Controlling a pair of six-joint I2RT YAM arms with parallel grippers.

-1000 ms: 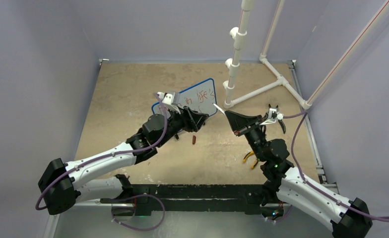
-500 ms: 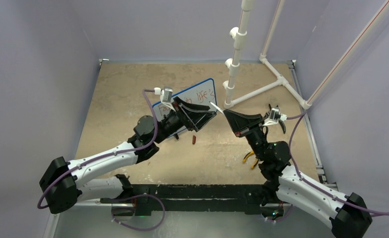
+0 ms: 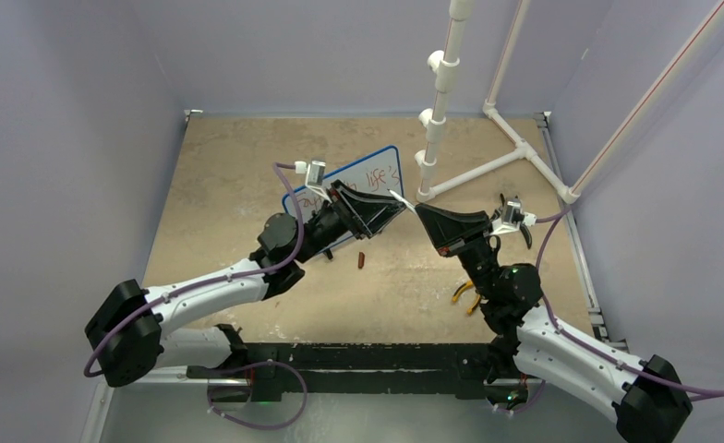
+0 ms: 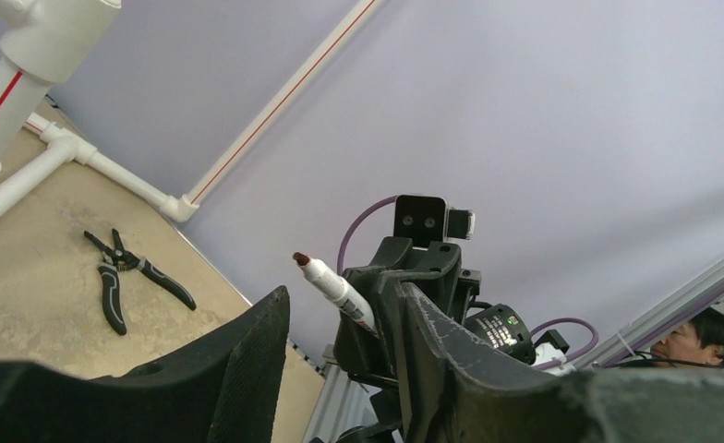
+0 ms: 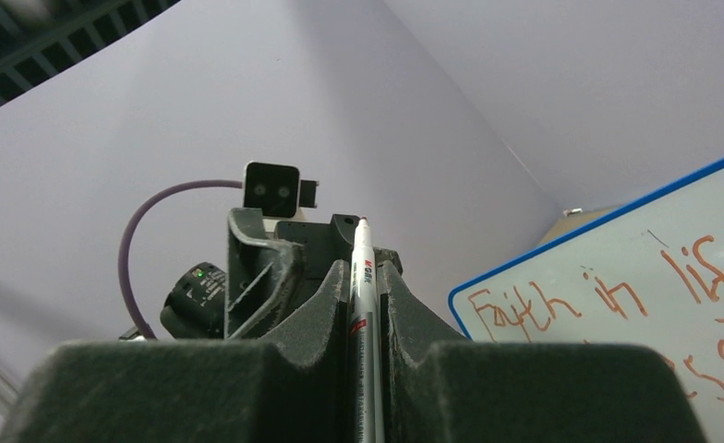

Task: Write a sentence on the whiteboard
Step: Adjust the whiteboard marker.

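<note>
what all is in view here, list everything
whiteboard: one, white with blue rim, far middle of the table
sentence: red handwriting, two lines, on the whiteboard
marker: one, white, dark red tip, uncapped, in the right pincer
small piece: one, dark red, likely the cap, on the table near the whiteboard
pliers: two, one black, one yellow-handled, table's right side
pipe frame: white, red-striped, far right
table: tan
person: one, dark hair, outside the cell
left pincer: black, open, by the whiteboard
right pincer: black, shut on the marker

White arm links, black joints, purple cables, small wrist cameras.
</note>
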